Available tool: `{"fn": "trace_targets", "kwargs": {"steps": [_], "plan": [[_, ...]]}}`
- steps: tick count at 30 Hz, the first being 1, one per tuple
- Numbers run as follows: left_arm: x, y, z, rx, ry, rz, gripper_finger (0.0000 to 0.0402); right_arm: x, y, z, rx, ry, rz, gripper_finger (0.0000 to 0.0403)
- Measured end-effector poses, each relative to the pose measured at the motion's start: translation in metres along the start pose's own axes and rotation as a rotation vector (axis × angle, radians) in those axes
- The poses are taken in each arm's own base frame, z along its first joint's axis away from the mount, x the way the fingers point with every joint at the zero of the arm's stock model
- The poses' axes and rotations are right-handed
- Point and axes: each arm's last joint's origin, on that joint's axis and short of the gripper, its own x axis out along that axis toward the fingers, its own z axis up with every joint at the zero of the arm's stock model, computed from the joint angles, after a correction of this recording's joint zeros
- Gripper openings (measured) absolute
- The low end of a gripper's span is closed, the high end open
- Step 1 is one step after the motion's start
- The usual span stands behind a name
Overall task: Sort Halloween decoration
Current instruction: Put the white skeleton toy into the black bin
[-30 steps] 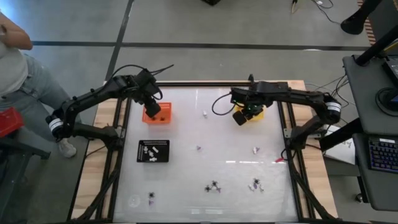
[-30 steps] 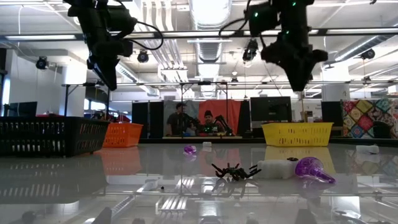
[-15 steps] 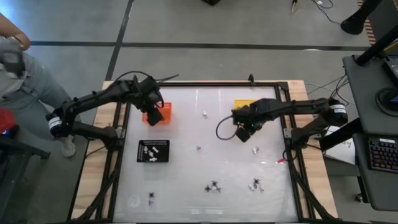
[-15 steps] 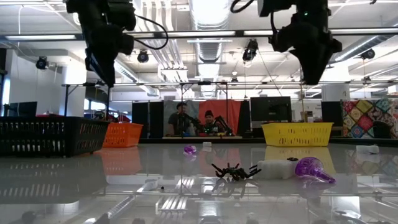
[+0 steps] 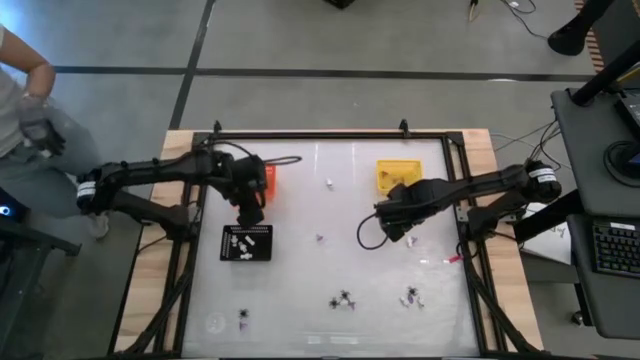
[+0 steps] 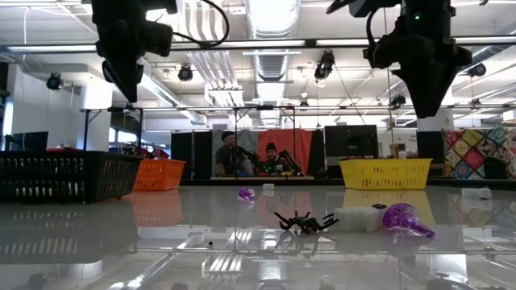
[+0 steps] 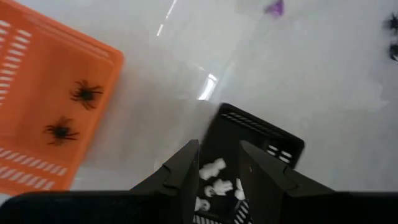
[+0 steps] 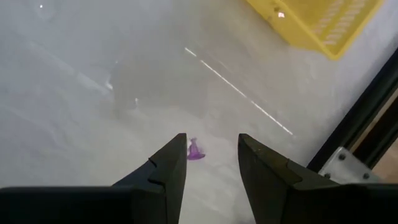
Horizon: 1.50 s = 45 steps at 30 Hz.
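Observation:
My left gripper is open and empty, up in the air between the orange tray and the black tray. In the left wrist view its fingers stand over the black tray's far rim. White trinkets lie in the black tray, and two black spiders lie in the orange tray. My right gripper is open and empty above a small purple trinket, which lies on the table. Both grippers hang well above the table in the low view.
The yellow tray stands at the back right. Loose trinkets lie on the white table: a white one, a purplish one, a black spider, a purple one and a dark one. A person stands beyond the table's left edge.
My left gripper has gone from above the orange tray toward the table's near edge, to the black tray's far rim. My right gripper has gone from the yellow tray toward the near edge, to above the purple trinket. No trinket has moved.

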Motion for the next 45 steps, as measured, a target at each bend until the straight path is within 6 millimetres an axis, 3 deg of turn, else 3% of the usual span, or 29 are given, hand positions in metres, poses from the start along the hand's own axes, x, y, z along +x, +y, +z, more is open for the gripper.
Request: {"fn": "trace_targets", "kwargs": {"steps": [15, 29, 45], "plan": [[0.003, -0.027, -0.010, 0.036, 0.026, -0.036, 0.0093, 0.022, 0.007, -0.020, 0.117, 0.050, -0.010, 0.0134], [0.003, -0.028, -0.009, 0.015, 0.007, -0.039, 0.0093, 0.059, 0.013, -0.031, 0.332, 0.048, 0.060, 0.0137], [0.003, -0.029, -0.007, 0.023, -0.008, -0.043, 0.0093, 0.069, 0.018, -0.048, 0.384, 0.117, 0.097, 0.0137]]}}
